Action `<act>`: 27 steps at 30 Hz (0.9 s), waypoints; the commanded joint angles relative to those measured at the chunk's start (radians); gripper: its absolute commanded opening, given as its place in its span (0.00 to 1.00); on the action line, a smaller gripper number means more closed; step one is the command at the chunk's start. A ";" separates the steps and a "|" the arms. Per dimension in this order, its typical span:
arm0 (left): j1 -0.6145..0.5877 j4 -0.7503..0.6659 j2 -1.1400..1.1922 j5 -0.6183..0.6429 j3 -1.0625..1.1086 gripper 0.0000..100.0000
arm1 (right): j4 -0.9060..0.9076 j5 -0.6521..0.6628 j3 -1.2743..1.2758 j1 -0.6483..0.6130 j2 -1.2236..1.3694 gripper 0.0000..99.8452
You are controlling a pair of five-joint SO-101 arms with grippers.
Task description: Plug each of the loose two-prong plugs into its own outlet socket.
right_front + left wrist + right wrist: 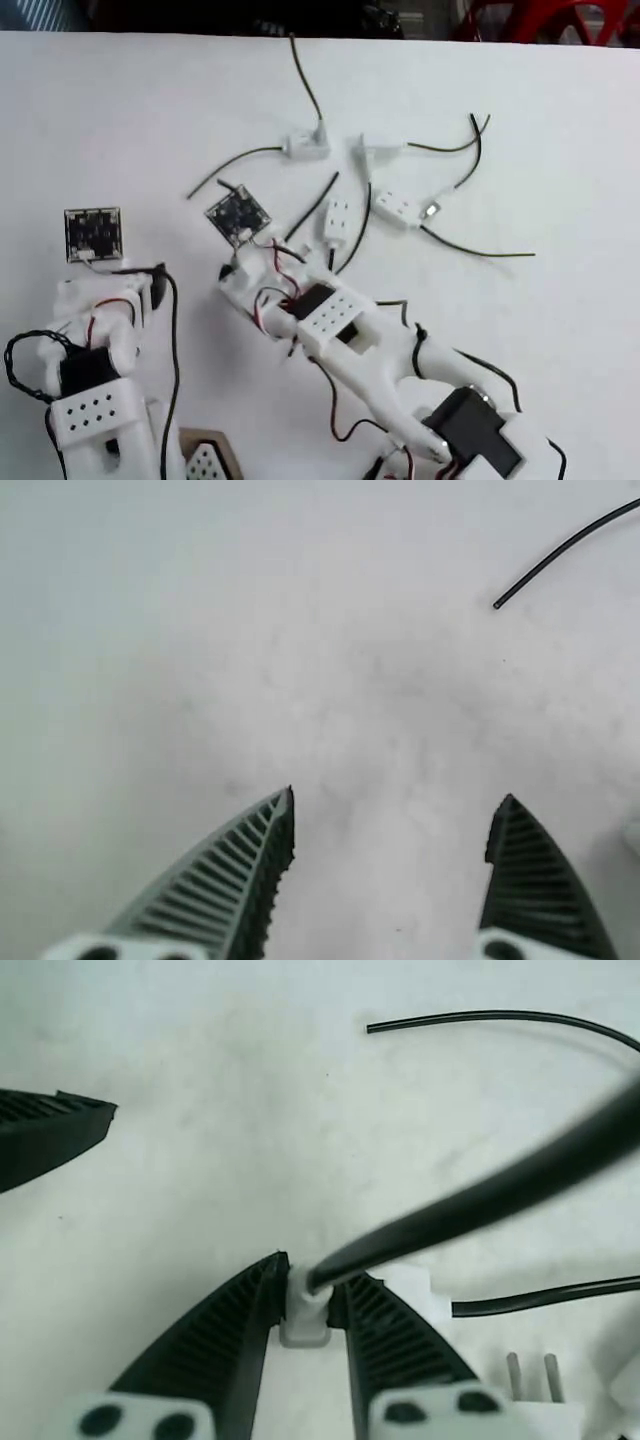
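White plugs on black cords
One plug (302,1325) is pinched in the right gripper (312,1272); a second plug (513,1372) lies just beside it, prongs bare; a socket block (338,218) lies near.

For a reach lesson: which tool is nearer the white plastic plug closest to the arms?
Right. The right tool grips the white plastic plug; the left tool hangs open, apart.

The desk (560,330) is white all round both sets of jaws, which are black with a ribbed pattern on white bases. The plug (303,1312) pinched between the right jaws is white with a black cord (480,1195), and the loose plugs (305,146) beyond them are white with black cords too. Over each set of jaws sits a square, dark circuit board, and red wires (262,305) run behind them
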 commanded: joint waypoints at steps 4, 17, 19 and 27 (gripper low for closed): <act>-0.012 -0.023 -0.016 0.012 -0.005 0.31 | -0.053 0.008 -0.029 0.002 0.058 0.02; -0.012 -0.023 -0.016 0.014 -0.003 0.31 | -0.051 0.104 -0.025 -0.002 0.139 0.02; -0.012 -0.023 -0.016 0.014 -0.003 0.31 | -0.051 0.146 -0.025 -0.002 0.160 0.02; -0.012 -0.023 -0.016 0.014 -0.003 0.31 | -0.051 0.218 -0.026 -0.002 0.166 0.02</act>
